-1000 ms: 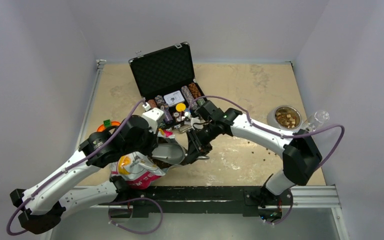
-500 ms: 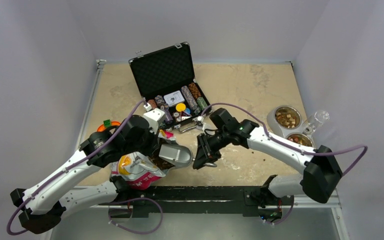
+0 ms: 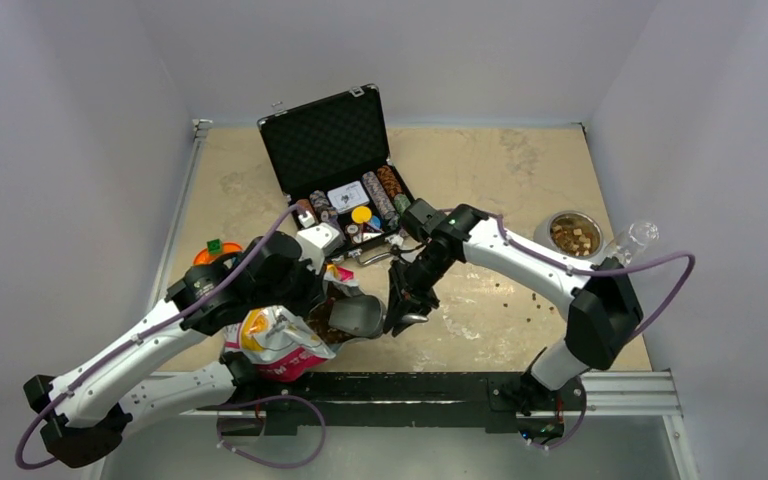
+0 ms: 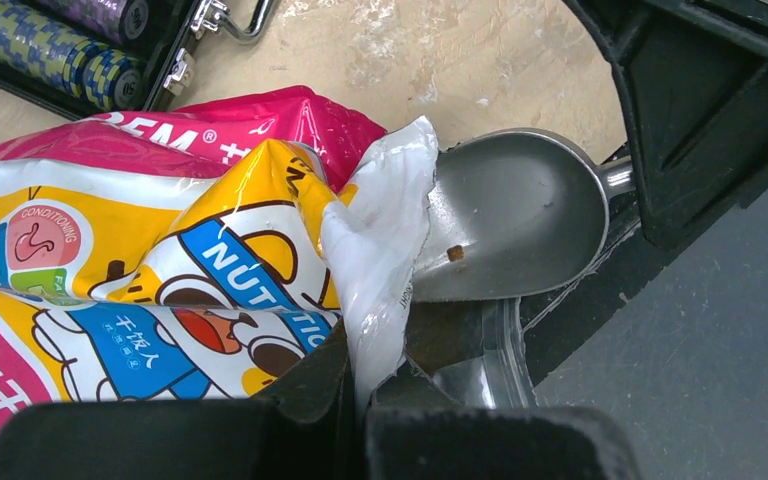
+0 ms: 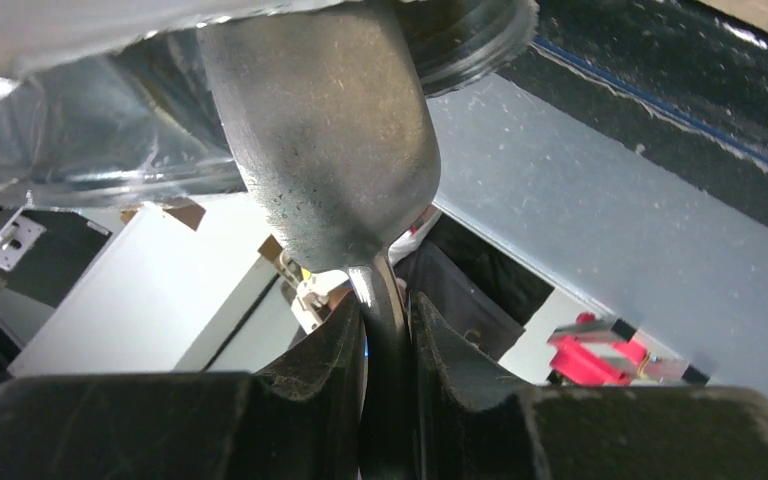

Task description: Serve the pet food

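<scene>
Scooping pet food [image 4: 454, 253]: near-empty spoon [image 4: 505, 215] pinched by right gripper [image 5: 388, 312], bag [image 4: 160, 250] edge pinched by left gripper [image 4: 360, 388], bowl [image 3: 548, 232] at table's [image 3: 520, 170] right edge partly filled.

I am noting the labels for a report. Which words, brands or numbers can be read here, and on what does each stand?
"CONDITIONING": round badge on the bag.
"NUTRITIC", rest folded away: blue band on the bag.
"REM®", start hidden: pink top of the bag.
Chinese characters on the bag: I cannot read them surely.
Card in the case: too small to read.
</scene>
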`<state>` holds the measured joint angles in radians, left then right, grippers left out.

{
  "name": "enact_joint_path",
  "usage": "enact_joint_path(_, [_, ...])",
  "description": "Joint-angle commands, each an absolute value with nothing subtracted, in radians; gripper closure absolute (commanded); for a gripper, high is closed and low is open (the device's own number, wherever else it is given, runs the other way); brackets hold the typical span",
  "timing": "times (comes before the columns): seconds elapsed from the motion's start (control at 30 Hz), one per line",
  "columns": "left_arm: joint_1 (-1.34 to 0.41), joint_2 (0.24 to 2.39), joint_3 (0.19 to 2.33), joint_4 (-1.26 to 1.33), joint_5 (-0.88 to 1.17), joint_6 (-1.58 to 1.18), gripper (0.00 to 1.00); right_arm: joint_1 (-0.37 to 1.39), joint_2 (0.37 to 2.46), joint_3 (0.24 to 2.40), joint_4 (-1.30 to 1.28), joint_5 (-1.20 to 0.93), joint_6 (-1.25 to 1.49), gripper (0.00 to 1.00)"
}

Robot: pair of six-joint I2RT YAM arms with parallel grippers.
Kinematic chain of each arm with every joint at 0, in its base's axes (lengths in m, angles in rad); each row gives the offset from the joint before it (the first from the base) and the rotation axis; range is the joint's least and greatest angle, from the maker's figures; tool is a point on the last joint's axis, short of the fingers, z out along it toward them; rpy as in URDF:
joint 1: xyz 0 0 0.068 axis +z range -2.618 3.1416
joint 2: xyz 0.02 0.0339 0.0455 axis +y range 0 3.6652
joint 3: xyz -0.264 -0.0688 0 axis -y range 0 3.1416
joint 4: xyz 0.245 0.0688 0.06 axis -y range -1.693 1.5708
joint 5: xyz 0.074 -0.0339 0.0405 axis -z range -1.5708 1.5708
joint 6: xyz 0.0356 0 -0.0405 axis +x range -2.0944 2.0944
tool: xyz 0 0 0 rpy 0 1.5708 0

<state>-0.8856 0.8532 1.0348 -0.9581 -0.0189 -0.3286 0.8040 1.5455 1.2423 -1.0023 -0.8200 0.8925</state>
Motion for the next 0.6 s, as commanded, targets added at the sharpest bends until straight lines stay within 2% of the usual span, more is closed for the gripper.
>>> enact_joint_path(0.0, [-0.897,0.859,1.055,-0.784,0.152,-0.323,1.00,0.787,1.600,1.338,-1.219,-0.782,0.845,1.00])
enact_joint_path(0.13, [-0.897,0.892,1.055,-0.767,0.190,-0.316,1.00,0.797,1.692,1.377,-1.169,-0.753,0.943,1.00])
enact_joint_path(0.2, [-0.896,0.904,1.057,-0.764,0.193,-0.316,1.00,0.814,1.837,1.561,-1.137,-0.736,0.930,1.00])
enact_joint_path(0.27, [-0.896,0.906,1.055,-0.764,0.184,-0.312,1.00,0.829,2.079,1.822,-1.187,-0.728,0.865,1.00])
enact_joint_path(0.33, [-0.896,0.900,1.051,-0.765,0.172,-0.306,1.00,0.831,2.191,1.987,-1.124,-0.746,0.847,1.00])
enact_joint_path(0.37, [-0.896,0.893,1.051,-0.769,0.167,-0.302,1.00,0.831,2.195,1.994,-1.044,-0.764,0.842,1.00])
enact_joint_path(0.4, [-0.896,0.884,1.048,-0.773,0.163,-0.297,1.00,0.831,2.165,1.928,-0.859,-0.798,0.851,1.00])
enact_joint_path(0.47, [-0.897,0.862,1.031,-0.763,0.147,-0.296,1.00,0.831,2.074,1.721,-0.524,-0.877,0.944,1.00])
enact_joint_path(0.57, [-0.896,0.829,1.022,-0.769,0.080,-0.305,1.00,0.833,1.983,1.564,-0.322,-0.989,0.933,1.00])
